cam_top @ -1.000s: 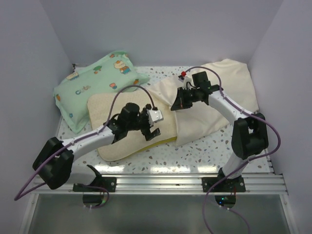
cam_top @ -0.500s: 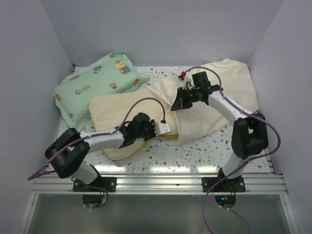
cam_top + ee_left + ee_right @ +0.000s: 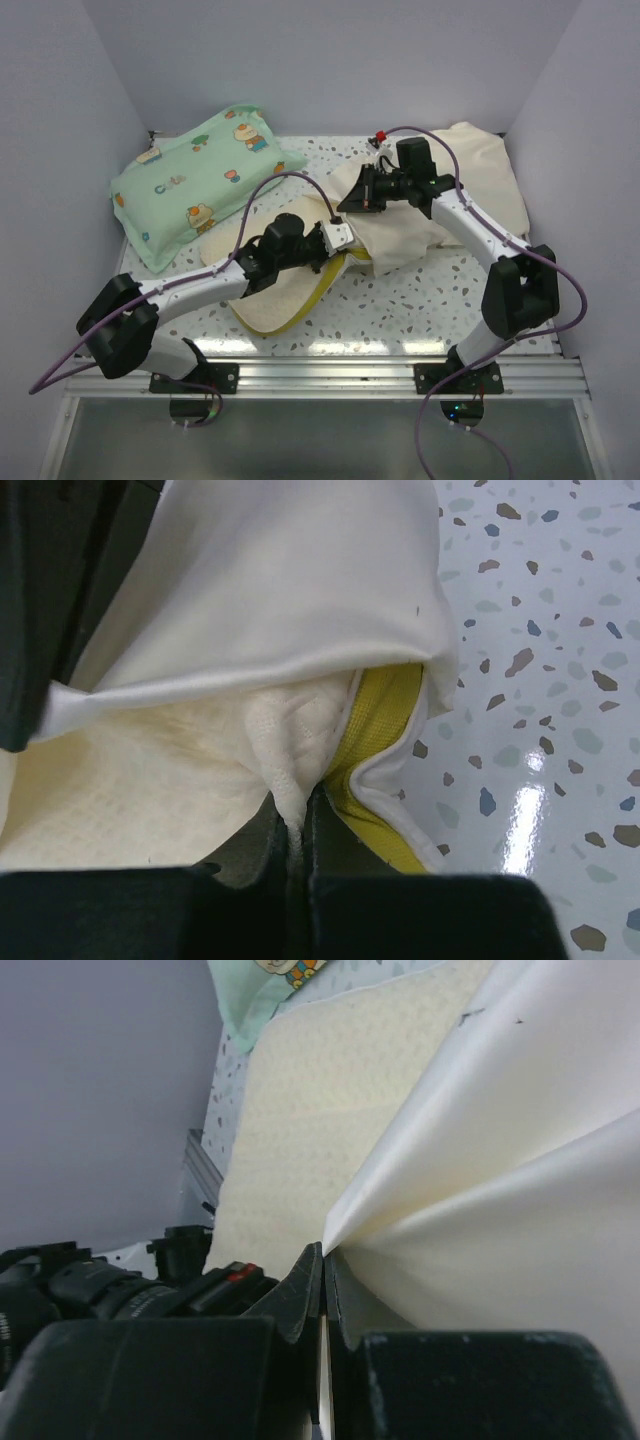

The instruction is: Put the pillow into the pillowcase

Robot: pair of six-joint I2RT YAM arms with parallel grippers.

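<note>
Both grippers were pinched shut. The left gripper (image 3: 297, 822) was clamped on a tuck of the rectangular cream pillow with the dimpled quilted face and olive-yellow side edge (image 3: 150, 770). The right gripper (image 3: 323, 1265) was clamped on a fold at the mouth of the large, plain, smooth cream fabric pillowcase (image 3: 520, 1160).

The pillow lay mid-way across the speckled terrazzo table (image 3: 420, 300). Its leading corner was raised and tucked just under the pillowcase hem, with most of its body outside, towards the left arm. The pillowcase lay bunched at the far right.

We judged the step in hand to be feeding that leading corner into the opening. To do it well, we would have the right gripper hold the upper hem high and back so the mouth gaped. The left gripper would then drive the corner low and forward, slowly, since its bite was only a thin pleat that could slip. A fresh grip further back would likely be needed afterwards.

We could not see the pillowcase's lower layer, so we could not tell whether the corner sat between the layers or merely beneath the whole cover. From above, the left arm hid the pillow's middle, and its small tag was not visible. One mint-green cartoon-print pillow (image 3: 200, 180) lay at the far left.
</note>
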